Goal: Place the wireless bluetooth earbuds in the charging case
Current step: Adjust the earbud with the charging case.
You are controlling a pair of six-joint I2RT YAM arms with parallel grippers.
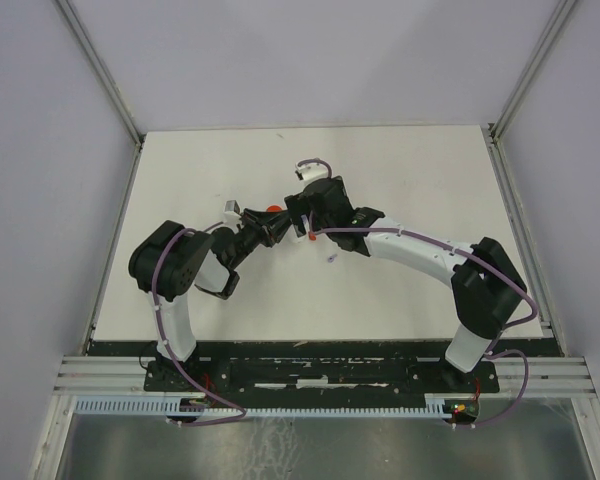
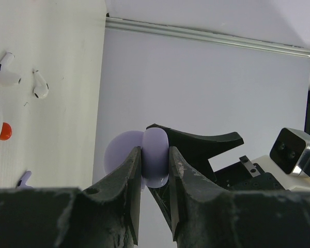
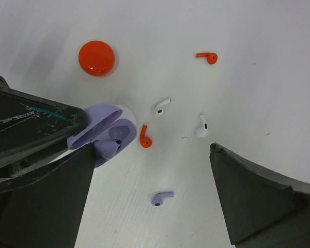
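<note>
We see a plain white matte counter (image 3: pixel 258 31), faintly scuffed. On it, at the upper left of the right wrist view, lies a glossy orange-red round plastic disc (image 3: pixel 96 58), alone. Well apart to its right lies a tiny orange plastic earbud (image 3: pixel 207 56). Nearer the middle we find a first white plastic earbud (image 3: pixel 163 106) and a second white plastic earbud (image 3: pixel 201 126), near each other but not touching. Just left of them lies a second orange plastic earbud (image 3: pixel 144 137). Below it, apart from the others, lies a tiny lavender plastic earbud (image 3: pixel 163 198) on its side.
</note>
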